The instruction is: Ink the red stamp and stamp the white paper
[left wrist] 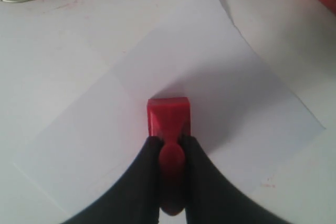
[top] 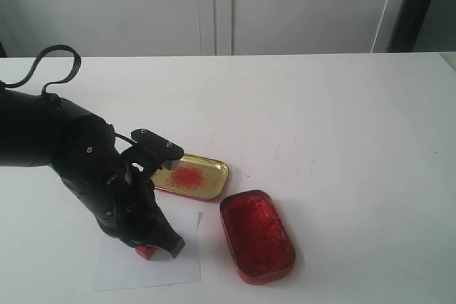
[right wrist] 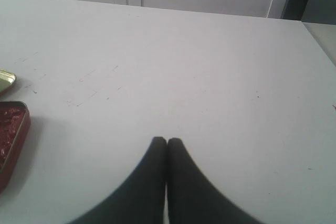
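Note:
The red stamp (left wrist: 168,116) stands with its block base down on the white paper (left wrist: 210,72), near the sheet's middle. My left gripper (left wrist: 171,141) is shut on the stamp's knobbed handle, one black finger on each side. In the exterior view the left arm leans over the paper (top: 117,272) at the table's front left, and only a corner of the stamp (top: 146,251) shows under the left gripper (top: 158,248). My right gripper (right wrist: 167,141) is shut with nothing in it, above bare table; it does not show in the exterior view.
An oblong red tin of ink (top: 256,235) lies open right of the paper. The gold lid (top: 191,176) with a red smudge sits behind the paper. The tin's edge (right wrist: 13,135) shows in the right wrist view. A white wall runs behind the white table (top: 320,105).

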`<state>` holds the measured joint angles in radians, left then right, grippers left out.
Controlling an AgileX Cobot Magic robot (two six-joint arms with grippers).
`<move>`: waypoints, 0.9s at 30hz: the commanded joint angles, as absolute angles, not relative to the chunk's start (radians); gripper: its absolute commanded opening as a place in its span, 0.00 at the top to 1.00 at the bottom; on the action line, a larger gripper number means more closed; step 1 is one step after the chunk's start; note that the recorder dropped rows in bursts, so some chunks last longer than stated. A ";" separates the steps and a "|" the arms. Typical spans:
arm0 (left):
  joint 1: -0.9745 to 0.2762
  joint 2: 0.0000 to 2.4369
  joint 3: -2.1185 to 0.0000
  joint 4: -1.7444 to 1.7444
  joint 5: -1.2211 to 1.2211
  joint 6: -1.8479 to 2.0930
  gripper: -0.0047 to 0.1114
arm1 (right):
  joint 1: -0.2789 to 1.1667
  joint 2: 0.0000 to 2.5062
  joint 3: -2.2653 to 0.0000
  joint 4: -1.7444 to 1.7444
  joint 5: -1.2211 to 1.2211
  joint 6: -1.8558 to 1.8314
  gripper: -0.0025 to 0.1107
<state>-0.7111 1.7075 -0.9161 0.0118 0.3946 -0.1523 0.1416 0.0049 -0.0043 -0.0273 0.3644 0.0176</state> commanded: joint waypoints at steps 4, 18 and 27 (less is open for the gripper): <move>-0.710 1.756 -0.881 0.017 0.401 -0.158 0.96 | 0.137 0.000 0.000 -0.030 0.347 0.022 0.98; -0.710 1.806 -0.858 0.017 0.375 -0.158 0.96 | 0.137 0.000 0.000 -0.030 0.347 0.022 0.98; -0.710 1.805 -0.858 0.017 0.367 -0.158 0.96 | 0.137 0.000 0.000 -0.030 0.347 0.022 0.98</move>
